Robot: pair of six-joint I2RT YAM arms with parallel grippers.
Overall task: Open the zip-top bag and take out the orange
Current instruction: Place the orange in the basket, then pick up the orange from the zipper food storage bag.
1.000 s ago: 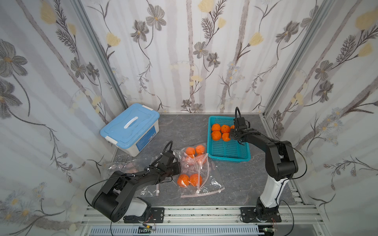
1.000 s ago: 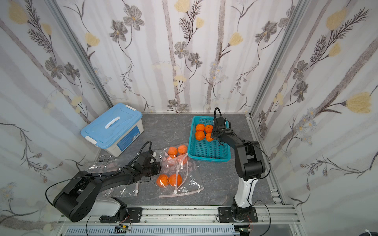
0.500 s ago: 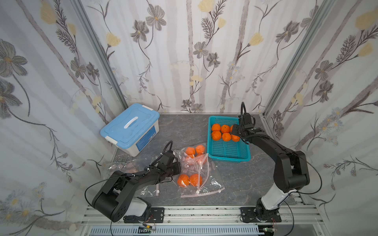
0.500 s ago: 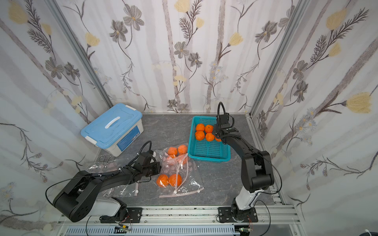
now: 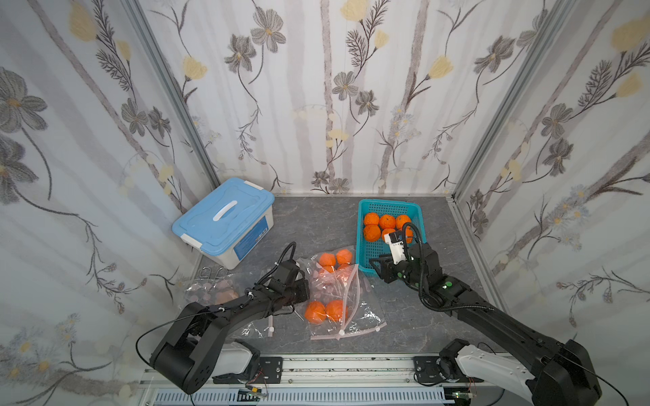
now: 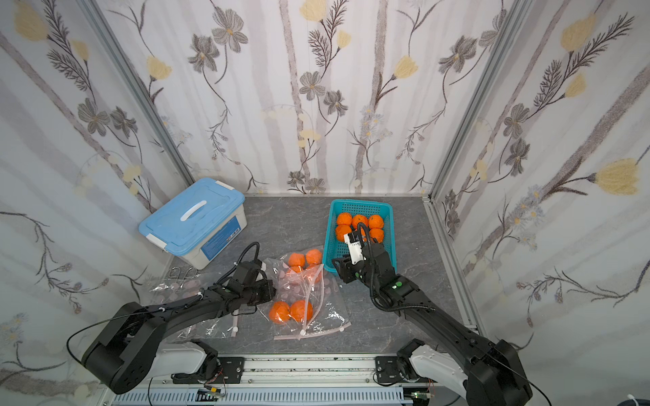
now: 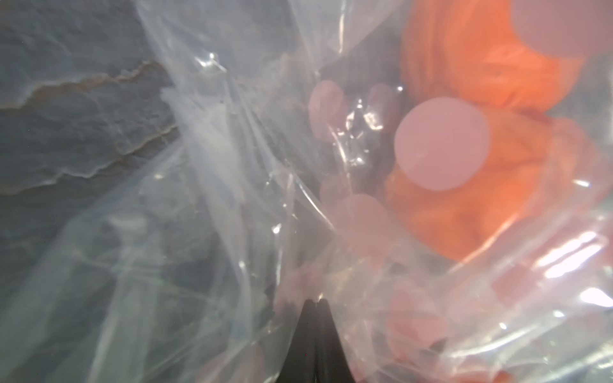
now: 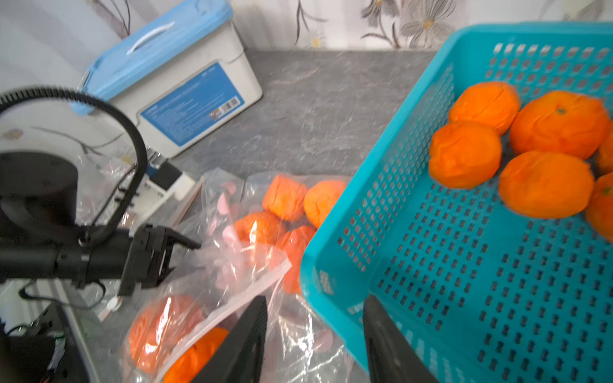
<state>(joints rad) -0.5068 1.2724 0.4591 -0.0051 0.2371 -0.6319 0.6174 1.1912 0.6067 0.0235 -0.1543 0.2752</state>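
Note:
A clear zip-top bag [image 5: 318, 281] with pink dots lies mid-table in both top views, oranges [image 5: 329, 259] at its far end. The same bag holds two more oranges [image 5: 325, 311] nearer the front. My left gripper [image 5: 303, 289] sits at the dotted bag's left edge. In the left wrist view its fingertips [image 7: 316, 301] are pressed together with the bag's film [image 7: 265, 165] gathered round them. My right gripper [image 5: 378, 267] hovers open over the near left corner of the teal basket [image 5: 418, 211], just right of the bag. Nothing is between its fingers [image 8: 248, 331].
Several oranges [image 5: 387, 222] lie in the far half of the basket. A blue-lidded box [image 5: 225, 218] stands at the back left. Crumpled bags [image 5: 211, 293] and metal clips [image 5: 211, 272] lie left of my left arm. A pink zip strip [image 5: 346, 334] lies near the front edge.
My right gripper pulled back from the oranges in the basket to its near left corner beside the bag, and its jaws narrowed. The left arm moved only slightly.

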